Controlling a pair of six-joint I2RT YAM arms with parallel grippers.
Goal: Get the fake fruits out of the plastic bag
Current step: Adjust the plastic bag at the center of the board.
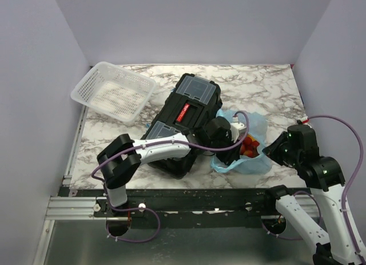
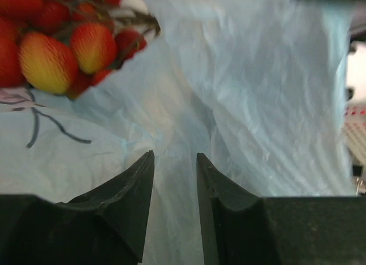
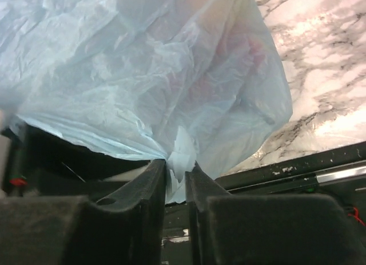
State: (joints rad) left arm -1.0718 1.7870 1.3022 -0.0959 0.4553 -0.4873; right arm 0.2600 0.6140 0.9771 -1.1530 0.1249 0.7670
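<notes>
The light-blue plastic bag (image 1: 255, 123) lies on the marble table at the front right, its mouth open. Red fake fruits (image 1: 249, 149) show inside it. In the left wrist view a bunch of red and yellow-red strawberries (image 2: 51, 53) on a brown stem fills the top left, with bag film (image 2: 257, 105) behind. My left gripper (image 2: 175, 156) reaches into the bag's left side (image 1: 231, 146); its jaws stand narrowly apart with a fold of film between them. My right gripper (image 3: 177, 165) is shut on the bag's edge (image 3: 143, 76), at the bag's right side (image 1: 270, 151).
A black toolbox (image 1: 186, 119) lies just left of the bag, under my left arm. A white mesh basket (image 1: 113, 92) stands at the back left. The black front rail (image 3: 320, 167) of the table runs close below the bag.
</notes>
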